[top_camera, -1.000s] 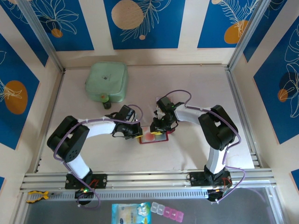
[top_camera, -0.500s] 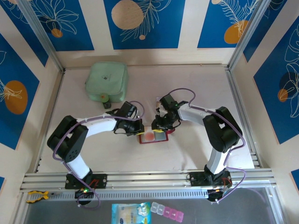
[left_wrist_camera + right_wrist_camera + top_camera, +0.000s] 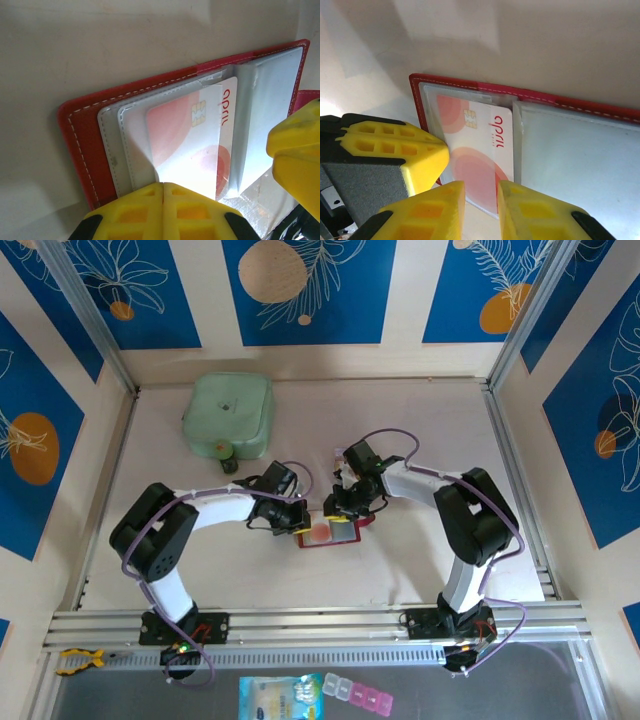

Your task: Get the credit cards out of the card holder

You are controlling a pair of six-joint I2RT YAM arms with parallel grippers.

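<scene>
The red card holder (image 3: 327,542) lies open in the middle of the table, its pale clear pockets facing up (image 3: 85,135) (image 3: 545,99). One of the credit cards (image 3: 185,135), pale with red spots and a chip, sits in the left pocket (image 3: 480,135) (image 3: 318,531). My left gripper (image 3: 297,523) is shut, its tips (image 3: 163,186) resting at the card's near edge. From the other side, my right gripper (image 3: 345,516) hovers over the card's lower edge with its jaws (image 3: 481,192) a little apart. Nothing is pinched between them.
A mint-green case (image 3: 229,416) lies at the back left, with a small dark object (image 3: 229,466) just in front of it. A metal rail (image 3: 300,622) runs along the table's near edge. Below it lie a packet (image 3: 282,698) and a pill box (image 3: 358,696).
The left arm has swung slightly, bringing its shut gripper closer over the holder's left side. The right gripper has shifted a little. The holder has stayed put.
</scene>
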